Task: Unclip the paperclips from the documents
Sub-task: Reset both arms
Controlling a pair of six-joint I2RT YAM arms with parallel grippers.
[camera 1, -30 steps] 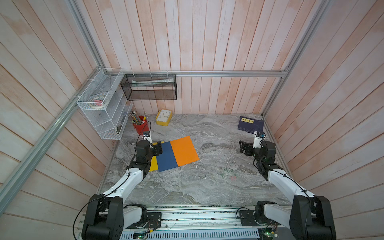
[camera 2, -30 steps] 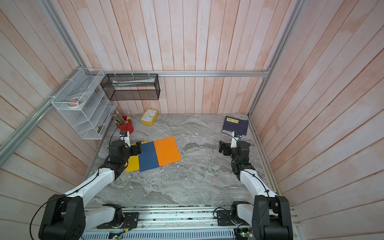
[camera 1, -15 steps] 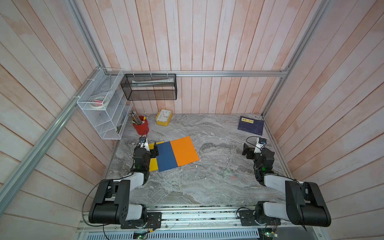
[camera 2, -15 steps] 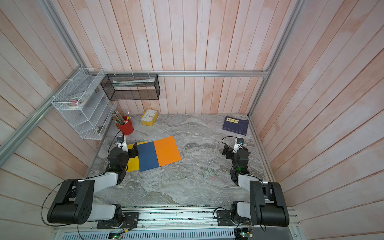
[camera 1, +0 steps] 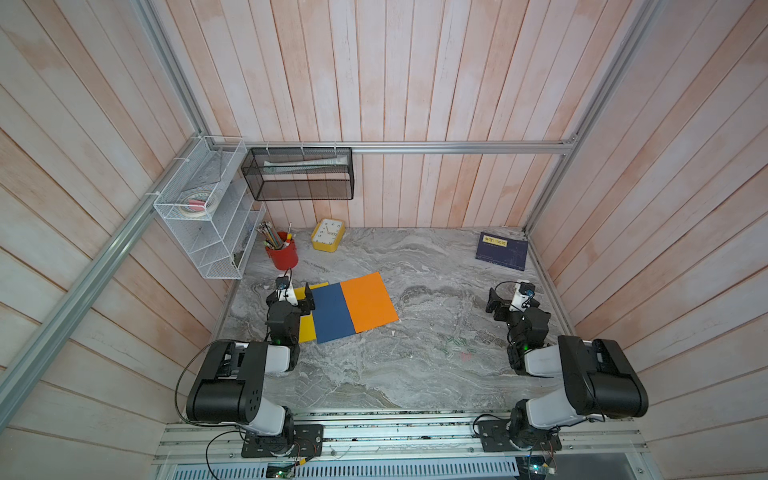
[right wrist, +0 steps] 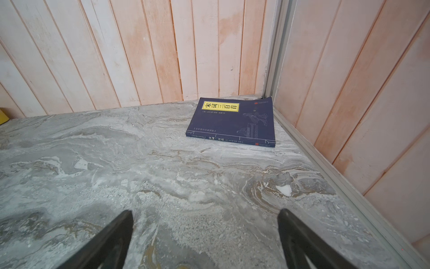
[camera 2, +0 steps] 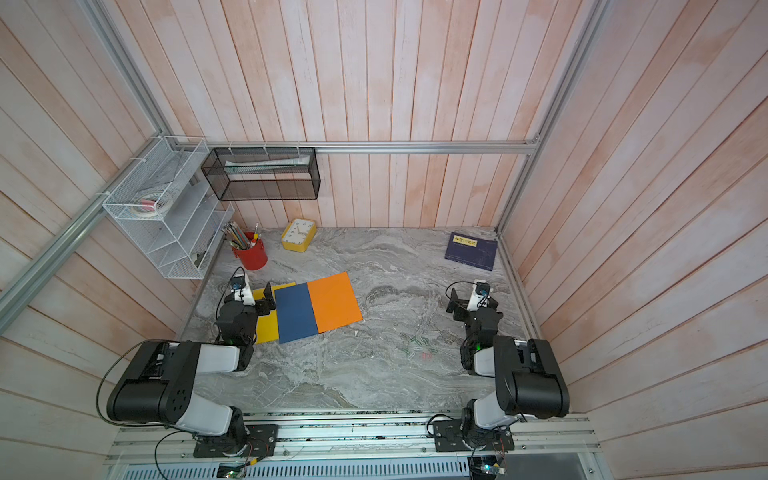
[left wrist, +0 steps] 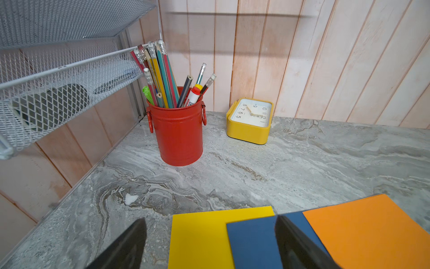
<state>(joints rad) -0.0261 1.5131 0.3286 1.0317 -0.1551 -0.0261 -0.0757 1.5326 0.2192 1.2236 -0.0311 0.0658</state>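
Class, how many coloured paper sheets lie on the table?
3, overlapping in a row: yellow sheet beside the left gripper, blue sheet in the middle, orange sheet farthest from that gripper. Others might hide underneath.

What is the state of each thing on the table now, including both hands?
Left hand: open, empty.
Right hand: open, empty.
Yellow sheet: flat, partly under the blue sheet.
Blue sheet: flat, no clip visible.
Orange sheet: flat, no clip visible.
Paperclips: loose on the table, off the sheets.
Book: closed, lying flat.
Red cup: upright, holding pencils.
Clock: tilted back, face up.
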